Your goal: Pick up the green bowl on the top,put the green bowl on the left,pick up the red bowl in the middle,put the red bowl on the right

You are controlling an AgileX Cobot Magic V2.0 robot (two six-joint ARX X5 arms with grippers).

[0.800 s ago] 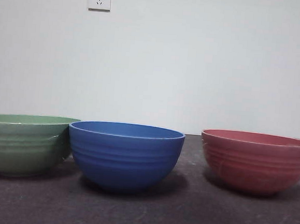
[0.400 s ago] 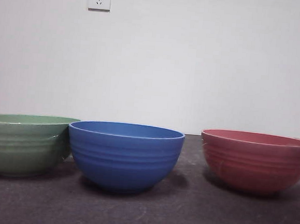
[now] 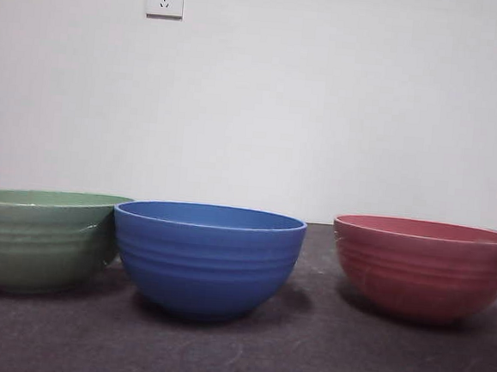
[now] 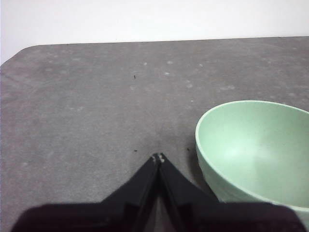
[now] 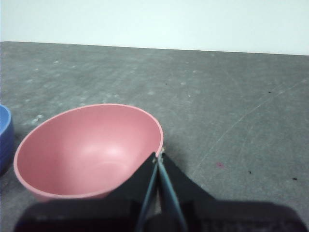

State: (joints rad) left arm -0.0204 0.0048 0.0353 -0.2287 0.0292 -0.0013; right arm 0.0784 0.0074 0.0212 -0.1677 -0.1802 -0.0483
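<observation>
The light is soft and a bit dim. Dark shadows sit on the table (image 3: 320, 364) under the blue bowl (image 3: 207, 256). The front picture looks a little fuzzy. The black jaws look blurry up close.

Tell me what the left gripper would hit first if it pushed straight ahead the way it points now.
Probably only bare table: the shut left gripper points past the green bowl, which sits off to its side, though depth is unclear.

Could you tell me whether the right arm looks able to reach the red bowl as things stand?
Probably yes: the right gripper, jaws shut, hangs just beside the red bowl, whose rim looks unobstructed; it would need to open first.
</observation>
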